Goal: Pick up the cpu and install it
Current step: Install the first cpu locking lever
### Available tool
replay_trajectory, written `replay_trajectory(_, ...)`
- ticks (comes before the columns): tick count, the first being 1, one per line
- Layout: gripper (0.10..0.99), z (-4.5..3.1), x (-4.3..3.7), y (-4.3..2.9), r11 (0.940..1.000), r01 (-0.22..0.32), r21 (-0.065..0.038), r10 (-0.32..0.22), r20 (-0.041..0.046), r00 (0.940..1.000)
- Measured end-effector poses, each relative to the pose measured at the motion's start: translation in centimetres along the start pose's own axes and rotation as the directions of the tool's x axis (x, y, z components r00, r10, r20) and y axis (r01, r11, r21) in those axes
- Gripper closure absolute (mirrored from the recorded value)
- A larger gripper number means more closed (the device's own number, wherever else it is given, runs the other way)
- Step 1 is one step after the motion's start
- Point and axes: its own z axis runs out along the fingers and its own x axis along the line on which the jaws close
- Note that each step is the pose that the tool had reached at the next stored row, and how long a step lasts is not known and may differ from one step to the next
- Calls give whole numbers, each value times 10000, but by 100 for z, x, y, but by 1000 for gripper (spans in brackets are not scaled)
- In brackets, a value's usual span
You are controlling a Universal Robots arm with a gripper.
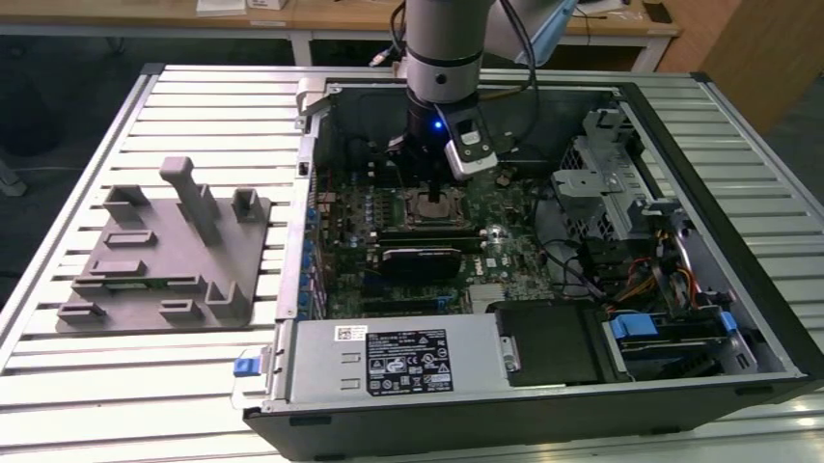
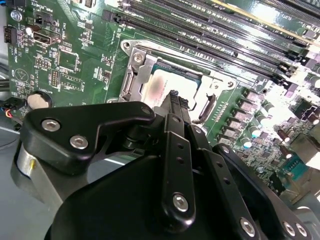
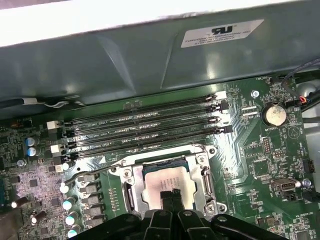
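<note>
Closest to the lens, the gripper (image 2: pixel 173 99) has its two black fingers together, tips on or just above the cpu (image 2: pixel 159 86), I cannot tell which. The cpu lies flat inside the open socket frame (image 2: pixel 135 65) on the motherboard (image 2: pixel 65 85). To my eye it looks seated, so doing this well means keeping any push straight down and gentle, never sideways, with the chip level in the frame.

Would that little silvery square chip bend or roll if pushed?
Probably stiff: the small silvery-grey square chip has a flat metal top. Unlikely to roll, being flat and thin. Its smooth plate may be slippery.
</note>
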Motion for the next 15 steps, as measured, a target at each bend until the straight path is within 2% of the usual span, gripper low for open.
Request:
replay_trajectory(10,980,-3,0,0,10000,0,0,0,0,10000)
replay_trajectory(15,980,-60,-2,2,10000,0,0,0,0,10000)
